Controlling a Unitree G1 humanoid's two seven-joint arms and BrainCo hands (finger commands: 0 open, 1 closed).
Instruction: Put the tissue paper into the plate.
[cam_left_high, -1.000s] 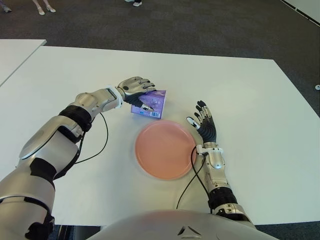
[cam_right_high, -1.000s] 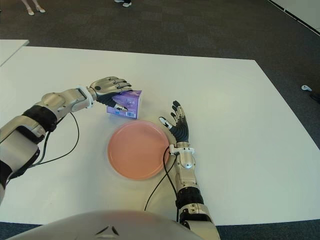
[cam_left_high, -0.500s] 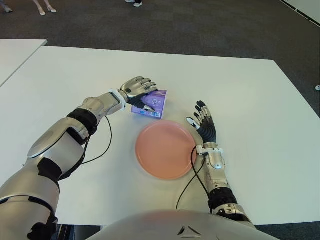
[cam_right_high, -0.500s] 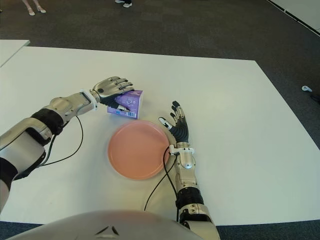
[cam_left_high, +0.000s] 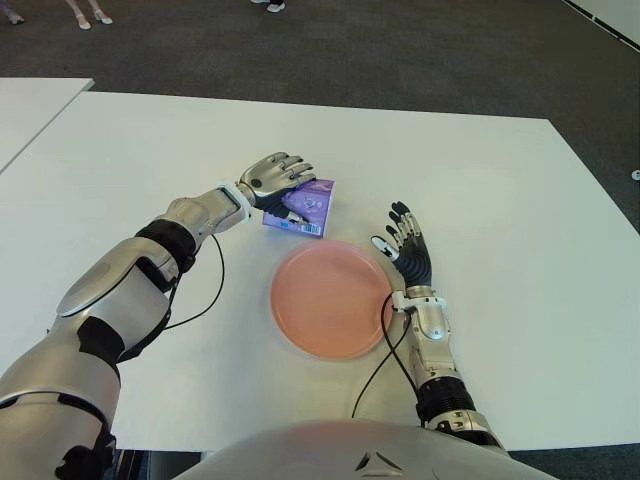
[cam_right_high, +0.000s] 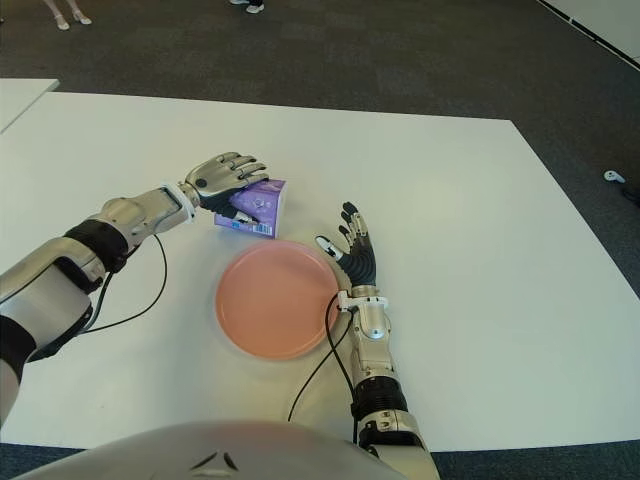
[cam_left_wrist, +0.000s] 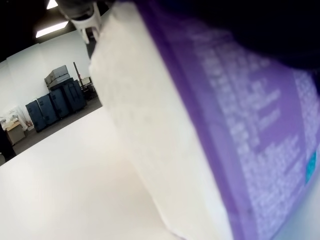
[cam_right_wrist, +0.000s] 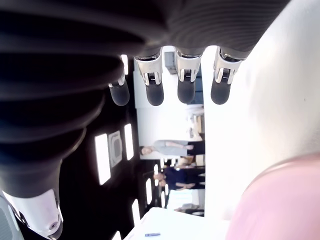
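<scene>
On the white tabletop (cam_left_high: 500, 180), the purple tissue pack (cam_left_high: 305, 207) sits just off the pink plate (cam_left_high: 330, 300) at its 11 o'clock, not yet inside it. The left hand (cam_left_high: 272, 176) lies over the pack's far-left side with fingers extended over it; its wrist view is filled by the pack's purple printed face. The right hand (cam_left_high: 408, 246) shows at the plate's 2 o'clock, just beside the rim, fingers spread and straight, holding nothing.
</scene>
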